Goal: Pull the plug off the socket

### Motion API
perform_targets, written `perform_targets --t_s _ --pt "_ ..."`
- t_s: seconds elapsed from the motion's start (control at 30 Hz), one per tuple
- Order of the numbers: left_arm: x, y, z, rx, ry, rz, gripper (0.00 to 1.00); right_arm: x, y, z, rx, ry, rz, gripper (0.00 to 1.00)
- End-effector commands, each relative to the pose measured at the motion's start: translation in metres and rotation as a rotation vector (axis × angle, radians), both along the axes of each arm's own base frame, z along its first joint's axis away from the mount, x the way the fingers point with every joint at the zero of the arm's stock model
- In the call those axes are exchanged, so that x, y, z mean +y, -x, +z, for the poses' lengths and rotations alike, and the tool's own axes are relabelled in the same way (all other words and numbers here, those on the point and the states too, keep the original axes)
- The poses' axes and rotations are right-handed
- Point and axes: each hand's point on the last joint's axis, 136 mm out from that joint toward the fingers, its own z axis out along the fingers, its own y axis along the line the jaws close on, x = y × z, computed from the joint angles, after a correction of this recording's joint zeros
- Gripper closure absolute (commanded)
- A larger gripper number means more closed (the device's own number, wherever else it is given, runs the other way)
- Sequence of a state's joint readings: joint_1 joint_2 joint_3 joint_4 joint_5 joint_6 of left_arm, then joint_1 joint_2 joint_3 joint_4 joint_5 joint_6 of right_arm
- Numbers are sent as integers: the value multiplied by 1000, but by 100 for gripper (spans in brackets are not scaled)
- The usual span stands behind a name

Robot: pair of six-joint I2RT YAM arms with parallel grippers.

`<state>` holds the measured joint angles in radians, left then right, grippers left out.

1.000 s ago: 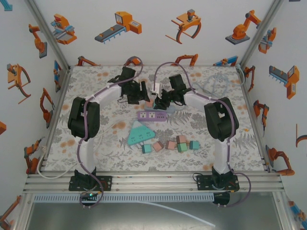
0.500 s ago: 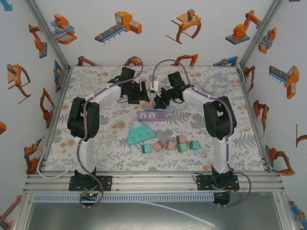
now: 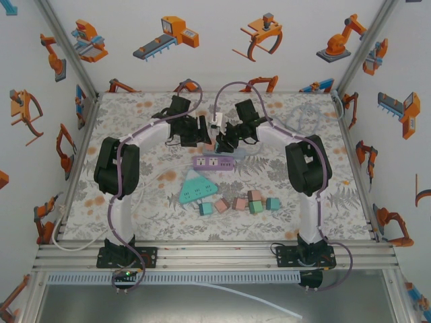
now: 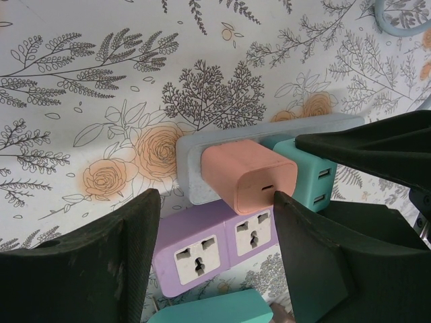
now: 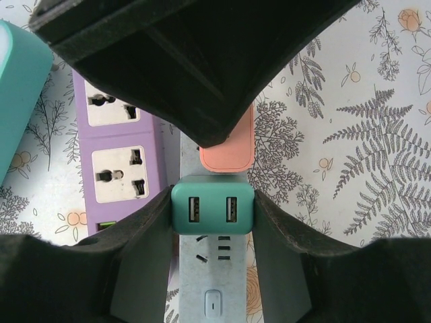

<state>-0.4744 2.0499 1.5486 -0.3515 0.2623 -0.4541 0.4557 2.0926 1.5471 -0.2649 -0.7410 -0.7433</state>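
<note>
A pale grey socket strip (image 5: 212,282) lies flat with two plugs in it: a teal two-port USB plug (image 5: 212,208) and, beside it, a salmon plug (image 5: 229,155). My right gripper (image 5: 212,222) is shut on the teal plug, one finger pressed to each side. In the left wrist view the salmon plug (image 4: 248,176) sits on the grey strip (image 4: 195,171) with the teal plug (image 4: 306,178) to its right. My left gripper (image 4: 217,262) hangs open over it; one finger (image 4: 316,262) is by the salmon plug's corner, the other well apart. From above, both grippers (image 3: 205,138) (image 3: 221,142) meet mid-table.
A purple two-outlet strip (image 3: 214,163) lies right beside the grey one. Nearer the arms are a teal wedge-shaped block (image 3: 196,188) and several small pink and teal cubes (image 3: 237,204). A coiled clear cable (image 3: 303,121) lies at the back right.
Both grippers with the strip have stayed where they were. Neither grip has changed.
</note>
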Motion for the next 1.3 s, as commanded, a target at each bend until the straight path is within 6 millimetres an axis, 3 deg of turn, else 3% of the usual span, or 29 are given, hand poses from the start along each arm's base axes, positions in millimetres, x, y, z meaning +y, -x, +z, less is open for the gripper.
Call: perform_targets --t_s 0.0,0.4,0.87,1.13,1.27 --pt "38 33 -68 137 -242 -7 37 11 -12 64 -98 -117 20 100" --pt "48 38 -82 151 -305 -1 37 14 -14 88 -87 -165 9 100" --pt "48 45 -91 172 -311 -12 37 12 -15 86 -91 -165 -27 100" --pt "52 47 -94 174 -328 -12 37 10 -15 114 -128 -198 -52 100" --pt "51 46 -94 170 -325 -11 37 5 -15 110 -129 -183 -69 100"
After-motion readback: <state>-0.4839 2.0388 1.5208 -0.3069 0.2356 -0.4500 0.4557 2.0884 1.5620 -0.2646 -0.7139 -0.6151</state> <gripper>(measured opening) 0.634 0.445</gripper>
